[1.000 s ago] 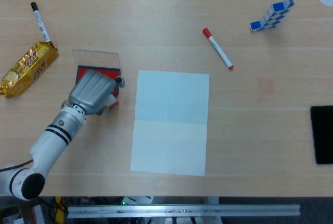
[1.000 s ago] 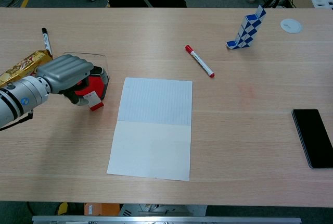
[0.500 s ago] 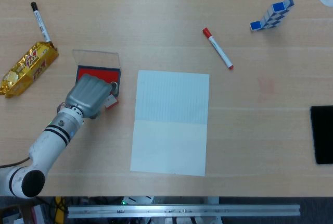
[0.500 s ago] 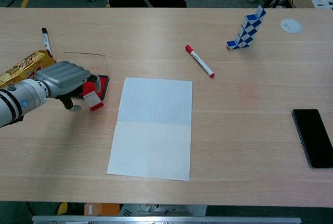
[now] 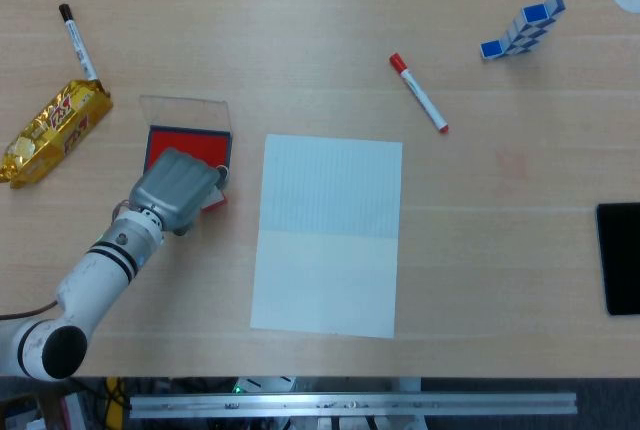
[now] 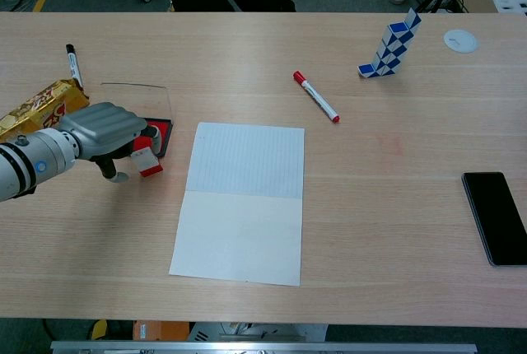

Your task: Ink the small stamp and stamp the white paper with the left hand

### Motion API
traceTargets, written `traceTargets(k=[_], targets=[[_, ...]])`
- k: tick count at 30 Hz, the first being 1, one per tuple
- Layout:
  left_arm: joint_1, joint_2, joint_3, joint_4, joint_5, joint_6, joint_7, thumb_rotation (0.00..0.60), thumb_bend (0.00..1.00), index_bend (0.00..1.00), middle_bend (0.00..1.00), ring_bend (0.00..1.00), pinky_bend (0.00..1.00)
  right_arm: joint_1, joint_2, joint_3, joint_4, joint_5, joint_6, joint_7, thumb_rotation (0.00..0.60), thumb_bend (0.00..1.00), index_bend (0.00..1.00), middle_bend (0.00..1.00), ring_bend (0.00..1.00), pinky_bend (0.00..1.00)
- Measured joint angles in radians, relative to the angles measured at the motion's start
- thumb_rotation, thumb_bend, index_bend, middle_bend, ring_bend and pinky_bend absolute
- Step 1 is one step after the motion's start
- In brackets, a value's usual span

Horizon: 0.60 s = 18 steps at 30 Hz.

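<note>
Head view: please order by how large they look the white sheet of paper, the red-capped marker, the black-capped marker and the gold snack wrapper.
1. White sheet of paper, by far the largest.
2. Gold snack wrapper.
3. Red-capped marker and black-capped marker: they look about the same length, so I leave them unranked.

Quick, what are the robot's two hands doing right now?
Left hand: holding the small red-and-white stamp beside the red ink pad.
Right hand: not in either view.
</note>
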Motion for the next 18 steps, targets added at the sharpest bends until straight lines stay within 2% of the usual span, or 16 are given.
traceTargets(k=[14,18], targets=[[-0.010,0.047,0.061,-0.065,-0.002,0.019,0.019,0.600,0.18,0.34,0.94,0.95,1.00,-0.006,0.002,0.000,-0.004,-0.003,0.008,0.000,0.600,0.11,0.24,0.33,0.26,0.39],[-0.009,0.056,0.062,-0.084,0.021,0.038,0.008,0.600,0.19,0.34,0.94,0.95,1.00,-0.009,0.004,0.000,-0.006,-0.004,0.013,0.000,0.600,0.11,0.24,0.33,0.26,0.39]])
